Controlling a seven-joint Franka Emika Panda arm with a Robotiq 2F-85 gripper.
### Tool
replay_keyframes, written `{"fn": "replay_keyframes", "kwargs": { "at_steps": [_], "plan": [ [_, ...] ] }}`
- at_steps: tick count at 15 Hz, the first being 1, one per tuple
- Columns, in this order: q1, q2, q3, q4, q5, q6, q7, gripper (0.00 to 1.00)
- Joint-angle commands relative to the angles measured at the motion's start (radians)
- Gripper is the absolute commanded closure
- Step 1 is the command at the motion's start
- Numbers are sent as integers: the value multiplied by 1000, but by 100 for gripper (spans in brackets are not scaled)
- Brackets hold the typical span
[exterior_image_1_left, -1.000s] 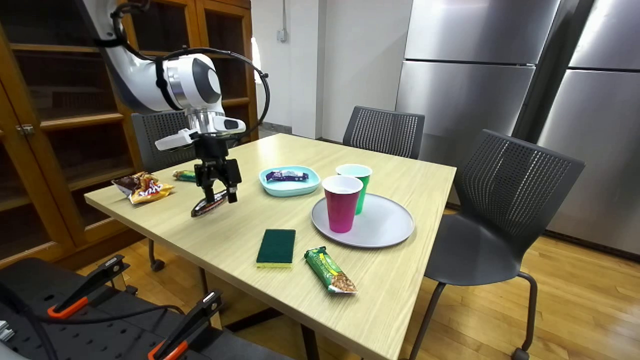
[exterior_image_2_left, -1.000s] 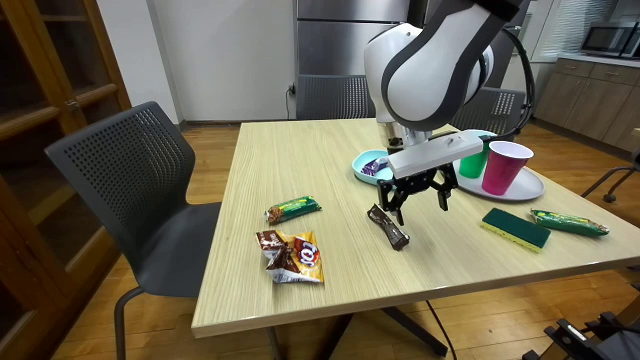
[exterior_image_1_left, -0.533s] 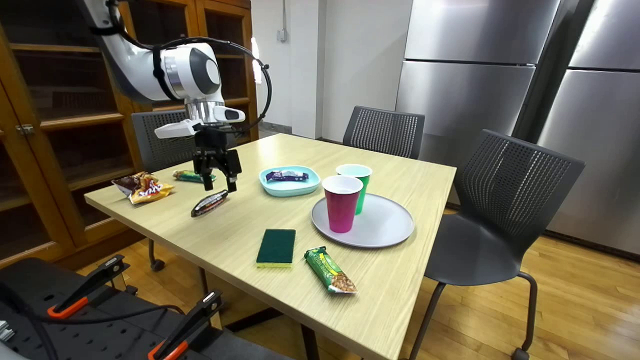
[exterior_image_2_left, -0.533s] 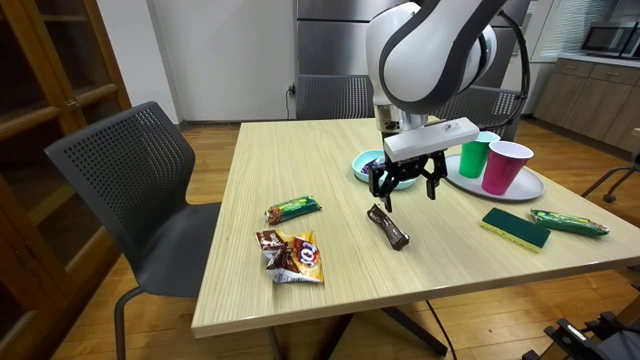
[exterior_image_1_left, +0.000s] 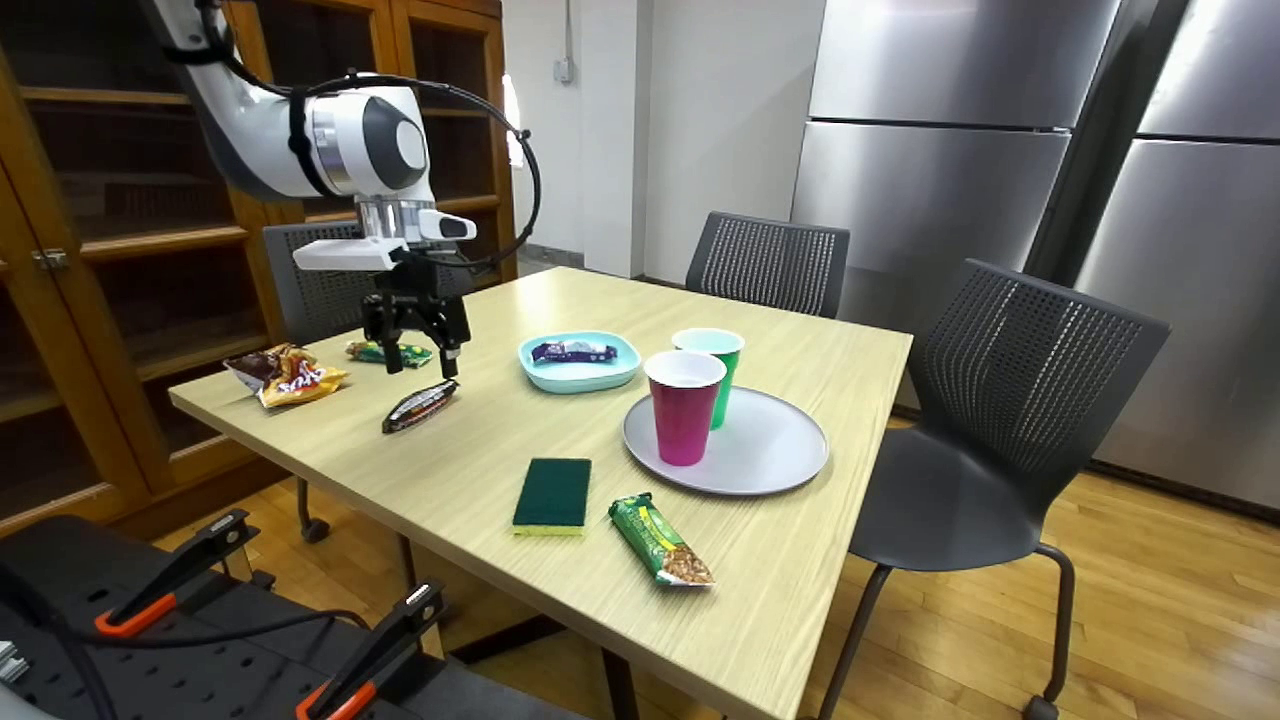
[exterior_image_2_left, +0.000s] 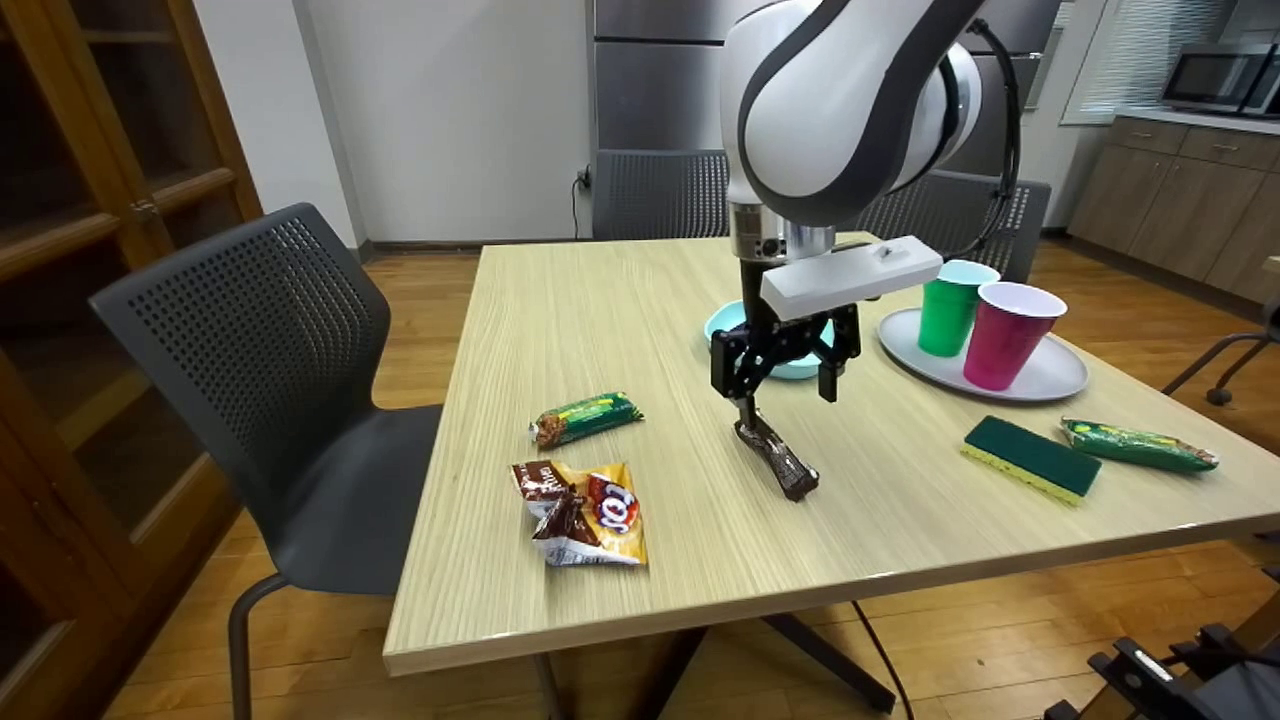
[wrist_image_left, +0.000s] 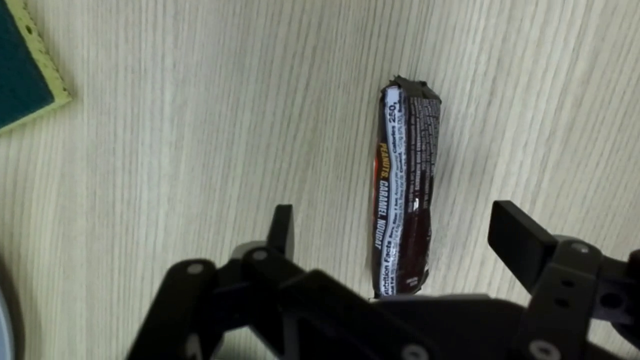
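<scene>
A dark brown wrapped candy bar (exterior_image_1_left: 419, 406) lies flat on the table. It also shows in an exterior view (exterior_image_2_left: 777, 457) and in the wrist view (wrist_image_left: 407, 190), with a white label strip along it. My gripper (exterior_image_1_left: 422, 366) is open and empty, pointing down above the far end of the bar. In an exterior view (exterior_image_2_left: 788, 400) one fingertip overlaps the bar's end in the picture. In the wrist view (wrist_image_left: 395, 215) the bar lies between the spread fingers, apart from both. Its lower end reaches the gripper body's edge in that picture.
A light blue bowl (exterior_image_1_left: 580, 385) holds a purple-wrapped bar (exterior_image_1_left: 573, 352). A grey plate (exterior_image_1_left: 770, 470) bears a magenta cup (exterior_image_1_left: 685, 415) and a green cup (exterior_image_2_left: 945, 315). A sponge (exterior_image_1_left: 553, 492), green bars (exterior_image_1_left: 655, 540) (exterior_image_2_left: 587, 418) and a snack bag (exterior_image_2_left: 590, 512) lie around.
My open gripper has risen from low by the dark bar and shifted a little to the left in both exterior views. The bar and the other things have stayed in place.
</scene>
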Motion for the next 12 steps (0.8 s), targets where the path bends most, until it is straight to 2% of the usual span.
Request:
{"fn": "replay_keyframes", "kwargs": {
  "at_steps": [1, 10, 11, 12],
  "plan": [
    [-13, 29, 24, 15, 10, 35, -74, 0],
    [-18, 66, 28, 28, 27, 30, -138, 0],
    [-13, 63, 24, 22, 22, 34, -132, 25],
    [-8, 61, 18, 16, 15, 44, -124, 28]
  ]
}}
